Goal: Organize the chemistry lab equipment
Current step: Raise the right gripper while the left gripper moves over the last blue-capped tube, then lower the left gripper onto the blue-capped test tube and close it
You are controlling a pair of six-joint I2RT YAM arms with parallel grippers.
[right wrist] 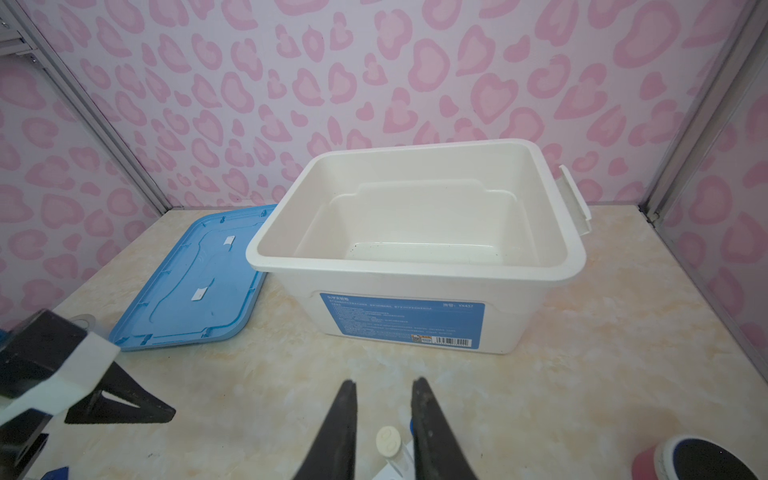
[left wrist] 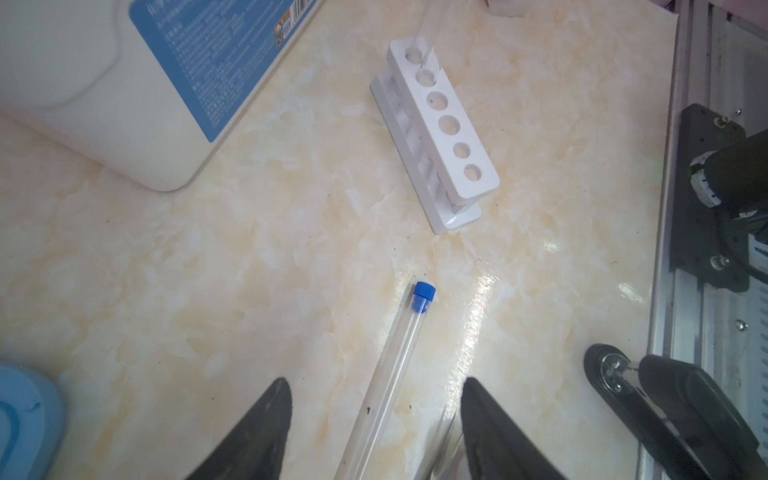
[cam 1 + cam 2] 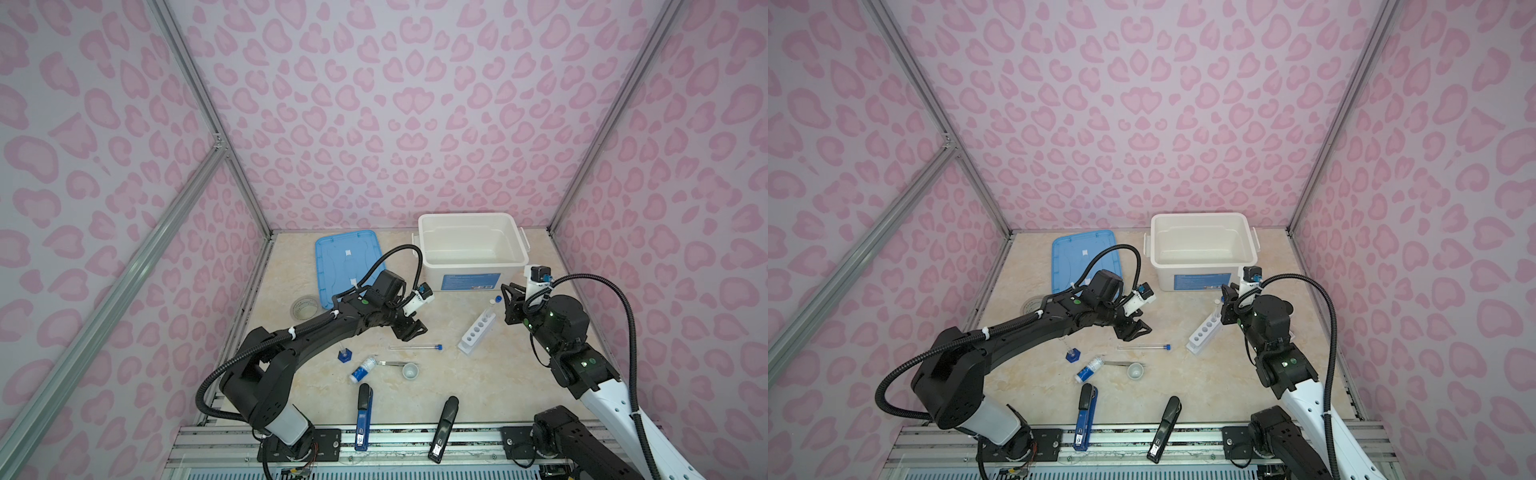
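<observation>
A blue-capped test tube [image 3: 415, 346] [image 2: 395, 353] lies flat on the table. My left gripper [image 3: 409, 330] [image 2: 374, 386] hangs open just above it, one finger on each side, not touching. The white holed rack [image 3: 478, 332] [image 2: 444, 137] stands to the right with tubes in its far end. My right gripper [image 3: 509, 291] [image 1: 384, 382] hovers there, narrowly open, over a white-capped tube [image 1: 388, 442] with a gap on both sides. Nearer the front are the blue-based cylinder [image 3: 344, 354], the white-and-blue bottle [image 3: 363, 369], the metal tweezers [image 3: 392, 363] and the tiny white cup [image 3: 409, 370].
An open white bin [image 3: 469, 276] stands at the back, with its blue lid [image 3: 345, 257] flat to the left. A clear tape roll [image 3: 304, 307] lies by the left wall. A blue stapler-like tool [image 3: 363, 415] and a black one [image 3: 444, 428] lie at the front edge.
</observation>
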